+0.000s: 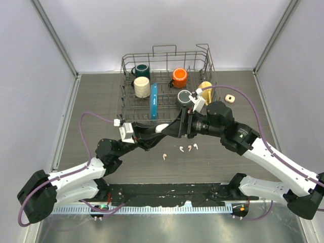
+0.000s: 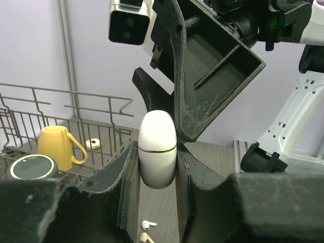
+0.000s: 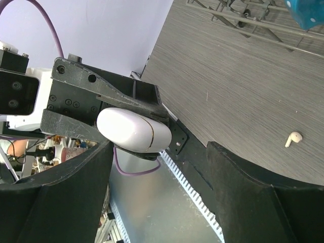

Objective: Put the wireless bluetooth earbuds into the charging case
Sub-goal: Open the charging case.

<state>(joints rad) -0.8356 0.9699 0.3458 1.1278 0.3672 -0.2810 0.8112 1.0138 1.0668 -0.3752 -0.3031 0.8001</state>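
White case (image 2: 157, 149), lid shut, clamped in the left gripper (image 2: 157, 172). The right gripper (image 1: 173, 128) faces it, fingers apart. Four earbuds (image 1: 190, 148) lie on the table (image 1: 96, 106) at the case's five o'clock. Probably the lid-opening step; next, the lid must be flipped open.

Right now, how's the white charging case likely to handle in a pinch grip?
Probably slippery: the charging case is glossy and rounded, held by the left gripper only at its sides. Likely rigid: a hard-looking shell with a thin seam. Set down, it may roll or tip.
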